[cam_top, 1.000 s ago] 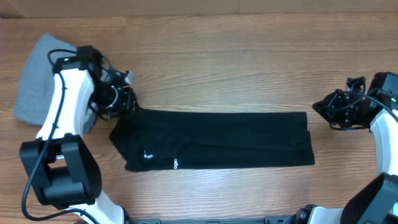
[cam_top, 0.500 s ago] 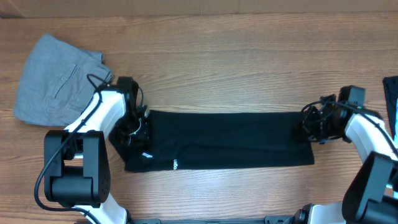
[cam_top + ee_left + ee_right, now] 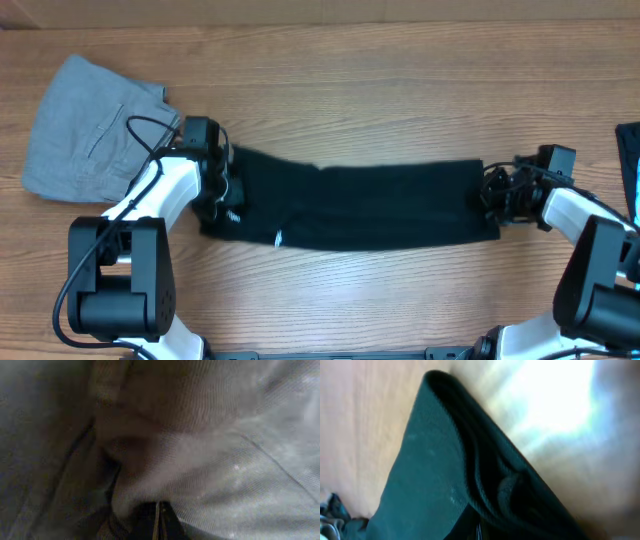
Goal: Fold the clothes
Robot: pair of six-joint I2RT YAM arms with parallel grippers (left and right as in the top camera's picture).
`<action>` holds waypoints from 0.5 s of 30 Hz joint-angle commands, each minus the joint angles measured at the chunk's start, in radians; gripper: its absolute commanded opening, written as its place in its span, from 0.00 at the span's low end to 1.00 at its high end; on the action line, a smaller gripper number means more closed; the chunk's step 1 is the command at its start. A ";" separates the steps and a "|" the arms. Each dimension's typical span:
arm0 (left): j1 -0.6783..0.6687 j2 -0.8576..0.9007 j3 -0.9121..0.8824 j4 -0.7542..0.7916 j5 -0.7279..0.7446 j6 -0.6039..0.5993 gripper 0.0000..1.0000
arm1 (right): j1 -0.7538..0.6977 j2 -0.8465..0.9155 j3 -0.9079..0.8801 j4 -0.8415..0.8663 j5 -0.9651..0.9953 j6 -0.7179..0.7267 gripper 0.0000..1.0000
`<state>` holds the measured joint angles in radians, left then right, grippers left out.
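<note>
Left gripper (image 3: 224,190): jaws pinched together on left end of clothes (image 3: 370,205). Right gripper (image 3: 490,196): jaws clamped on right end. Clothes: black strip, rumpled, lying across table (image 3: 380,90) between both grippers. Grey trousers (image 3: 85,130): folded, beyond left gripper, apart from clothes.

The overhead camera looks straight down from high above on the whole table (image 3: 400,90). Each wrist camera sits very near the clothes (image 3: 380,205). The left one fills with fabric at their left end. The right one faces their right end and some tabletop. Both ends also show overhead.
</note>
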<state>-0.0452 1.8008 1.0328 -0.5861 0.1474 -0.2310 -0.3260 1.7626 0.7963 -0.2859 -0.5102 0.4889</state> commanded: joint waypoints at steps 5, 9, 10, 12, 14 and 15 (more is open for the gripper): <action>0.000 0.019 -0.004 0.187 0.068 -0.152 0.05 | 0.003 0.060 0.001 0.158 0.109 0.115 0.06; 0.009 0.019 0.029 0.186 0.082 -0.169 0.09 | 0.003 0.059 0.050 0.173 0.070 0.101 0.07; 0.013 0.018 0.045 0.167 0.091 -0.165 0.11 | 0.000 0.056 0.064 0.167 0.033 0.066 0.07; 0.027 0.018 0.088 0.106 0.090 -0.154 0.17 | -0.010 0.044 0.098 0.143 -0.073 -0.034 0.11; 0.050 0.017 0.148 0.020 0.090 -0.123 0.22 | -0.030 0.015 0.150 0.047 -0.124 -0.119 0.15; 0.064 0.016 0.183 -0.026 0.090 -0.101 0.25 | -0.041 -0.002 0.178 -0.009 -0.134 -0.145 0.19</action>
<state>-0.0212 1.8053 1.1217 -0.5671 0.2214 -0.3614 -0.3382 1.8069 0.8955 -0.2440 -0.5579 0.4774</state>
